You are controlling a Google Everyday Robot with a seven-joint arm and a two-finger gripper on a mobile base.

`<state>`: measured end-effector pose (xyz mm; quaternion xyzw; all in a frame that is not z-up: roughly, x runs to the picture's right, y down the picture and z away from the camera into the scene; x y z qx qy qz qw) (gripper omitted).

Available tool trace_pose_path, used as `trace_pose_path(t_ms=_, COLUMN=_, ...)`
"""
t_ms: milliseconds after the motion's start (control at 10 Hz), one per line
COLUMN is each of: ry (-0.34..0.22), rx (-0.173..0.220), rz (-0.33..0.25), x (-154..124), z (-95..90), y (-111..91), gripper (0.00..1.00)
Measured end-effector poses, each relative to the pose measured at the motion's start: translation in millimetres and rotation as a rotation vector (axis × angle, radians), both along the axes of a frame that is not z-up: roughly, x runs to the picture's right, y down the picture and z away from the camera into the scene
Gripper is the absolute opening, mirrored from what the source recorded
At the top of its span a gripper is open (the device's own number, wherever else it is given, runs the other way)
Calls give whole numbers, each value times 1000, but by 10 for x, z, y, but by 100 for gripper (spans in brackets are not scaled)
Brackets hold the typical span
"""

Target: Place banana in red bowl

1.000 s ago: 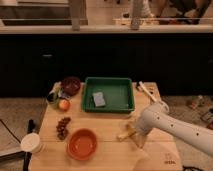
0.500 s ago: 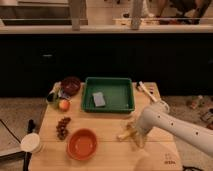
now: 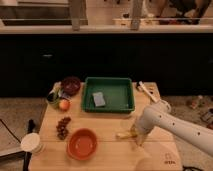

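Observation:
The banana is small and pale yellow. It lies on the wooden table right of the middle, partly under the arm's end. The red bowl is round and orange-red and sits near the table's front, left of the banana. My gripper is at the end of the white arm that comes in from the lower right. It is down at the banana's right end.
A green tray with a grey sponge stands at the back middle. A dark maroon bowl, an orange fruit and dark grapes lie at the left. A white cup is at the front left corner.
The arm's end has shifted slightly right at the banana. The other things have not moved.

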<state>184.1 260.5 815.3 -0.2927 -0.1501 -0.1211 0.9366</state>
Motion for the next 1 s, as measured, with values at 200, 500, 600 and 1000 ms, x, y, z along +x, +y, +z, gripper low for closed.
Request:
trace_pose_path(t_ms=200, ry=-1, rx=1, rz=1, x=3, z=-19, y=-18, gripper=76)
trace_pose_path(t_ms=500, ry=12, rx=-1, rz=-2, x=-110, z=13, y=-75, gripper=80)
trace_pose_path(t_ms=600, ry=15, rx=-9, rz=0, x=-216, z=22, y=-100, gripper=80)
trace_pose_path(t_ms=1000, ry=31, rx=-56, rz=-1, x=-268, z=51, y=-108, gripper=80)
